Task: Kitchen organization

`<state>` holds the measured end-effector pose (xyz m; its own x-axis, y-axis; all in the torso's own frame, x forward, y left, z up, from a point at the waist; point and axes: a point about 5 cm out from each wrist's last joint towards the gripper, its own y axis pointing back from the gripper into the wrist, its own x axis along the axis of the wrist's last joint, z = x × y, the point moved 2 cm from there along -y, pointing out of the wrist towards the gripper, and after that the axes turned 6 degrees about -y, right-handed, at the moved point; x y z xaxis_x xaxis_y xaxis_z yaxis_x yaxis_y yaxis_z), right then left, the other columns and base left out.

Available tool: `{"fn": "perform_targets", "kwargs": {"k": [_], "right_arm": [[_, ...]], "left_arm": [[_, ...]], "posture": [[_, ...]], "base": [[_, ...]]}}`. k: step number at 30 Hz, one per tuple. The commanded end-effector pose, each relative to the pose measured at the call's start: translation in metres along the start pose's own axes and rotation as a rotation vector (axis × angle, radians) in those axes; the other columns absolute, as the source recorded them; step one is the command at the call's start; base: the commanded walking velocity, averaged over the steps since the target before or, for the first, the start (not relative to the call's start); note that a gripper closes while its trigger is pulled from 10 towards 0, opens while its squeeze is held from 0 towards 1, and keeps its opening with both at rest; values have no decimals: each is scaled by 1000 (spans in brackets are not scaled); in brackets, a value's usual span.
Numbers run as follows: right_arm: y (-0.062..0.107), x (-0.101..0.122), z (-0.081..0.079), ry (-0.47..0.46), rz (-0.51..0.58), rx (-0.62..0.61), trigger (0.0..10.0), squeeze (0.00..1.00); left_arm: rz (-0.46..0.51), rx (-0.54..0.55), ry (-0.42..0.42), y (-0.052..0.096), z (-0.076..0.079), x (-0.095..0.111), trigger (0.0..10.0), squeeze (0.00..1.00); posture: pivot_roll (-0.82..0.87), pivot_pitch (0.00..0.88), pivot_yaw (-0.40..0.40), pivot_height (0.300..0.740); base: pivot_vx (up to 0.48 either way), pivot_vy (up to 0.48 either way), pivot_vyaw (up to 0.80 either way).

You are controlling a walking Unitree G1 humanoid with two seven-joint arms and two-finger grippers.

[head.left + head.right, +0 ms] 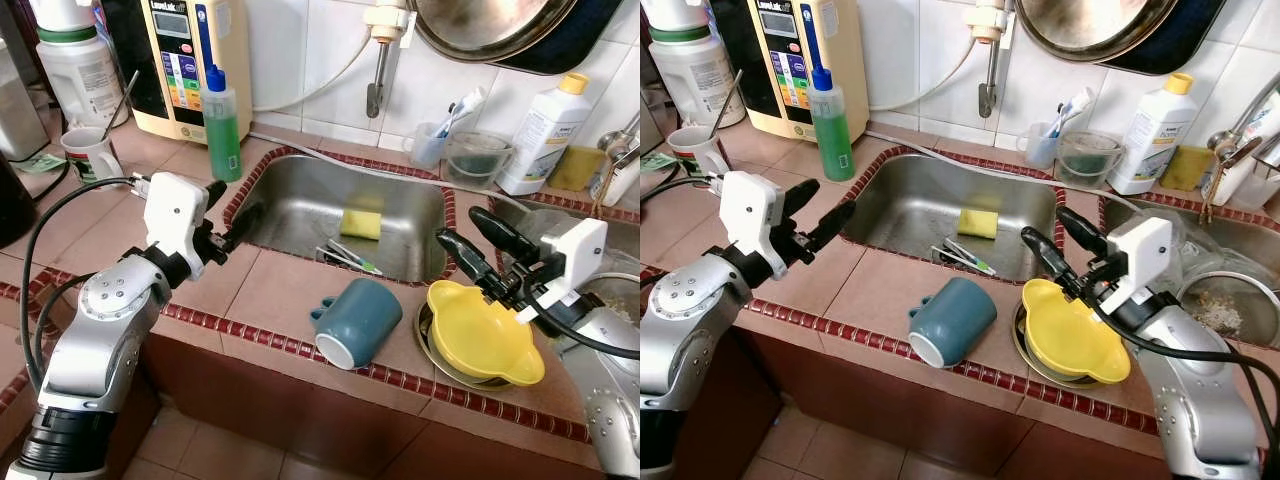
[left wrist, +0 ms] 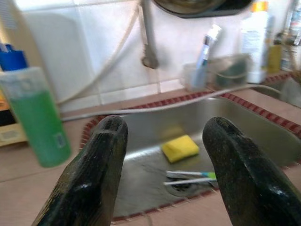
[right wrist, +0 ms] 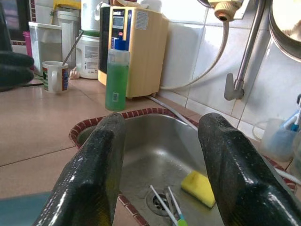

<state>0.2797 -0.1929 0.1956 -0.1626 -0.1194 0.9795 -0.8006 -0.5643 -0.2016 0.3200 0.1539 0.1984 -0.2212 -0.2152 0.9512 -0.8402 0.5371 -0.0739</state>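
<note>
A steel sink (image 1: 300, 205) is set into the tiled counter, with a yellow sponge (image 1: 361, 222) and a couple of toothbrushes (image 1: 350, 258) lying near its drain. In front of the sink, a blue mug (image 1: 355, 322) lies on its side near the counter edge. To its right a yellow bowl (image 1: 483, 335) rests tilted on a steel plate (image 1: 425, 335). My left gripper (image 1: 232, 208) is open over the sink's left rim, empty. My right gripper (image 1: 462, 228) is open just above the yellow bowl's far edge, holding nothing. The left wrist view looks between the fingers (image 2: 94, 174) at the sponge (image 2: 179, 148).
A green soap bottle (image 1: 222, 118) stands at the sink's back left, beside a water purifier (image 1: 190, 60) and a white mug with a spoon (image 1: 92, 152). A tap (image 1: 378, 60), clear cup (image 1: 430, 145), glass bowl (image 1: 475, 155) and white bottle (image 1: 540, 135) line the wall. A second basin (image 1: 1230, 300) lies right.
</note>
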Motion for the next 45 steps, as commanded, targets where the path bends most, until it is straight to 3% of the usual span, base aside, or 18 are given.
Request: {"fn": "perform_targets", "kwargs": {"k": [1,3,5,11,17,25,45], "right_arm": [[1,5,0,17,17,-7,10000,0],[0,8,1,2,44,-31,10000,0],[-6,22,10,-27,164,-161,10000,0],[-14,38,23,-75,330,-351,10000,0],[-11,41,37,-129,411,-513,10000,0],[-9,29,26,-87,361,-484,10000,0],[-2,28,30,-65,363,-504,10000,0]], "left_arm": [[15,-35,-13,-1,8,2,10000,0],[19,-42,-1,-1,12,1,10000,0],[28,-38,14,-2,14,1,10000,0],[47,-51,13,-4,15,4,10000,0],[49,-58,16,-5,16,3,10000,0],[58,-65,29,-5,17,3,10000,0],[56,-29,23,-6,10,4,10000,0]], "posture": [[-124,3,-28,740],[-129,13,-26,740],[-133,17,-27,740],[-134,22,-23,740],[-132,10,-26,740],[-132,0,-33,740],[-138,0,-30,740]], "base": [[0,0,0],[0,0,0],[0,0,0],[0,0,0],[0,0,0],[0,-32,0],[0,-336,0]]}}
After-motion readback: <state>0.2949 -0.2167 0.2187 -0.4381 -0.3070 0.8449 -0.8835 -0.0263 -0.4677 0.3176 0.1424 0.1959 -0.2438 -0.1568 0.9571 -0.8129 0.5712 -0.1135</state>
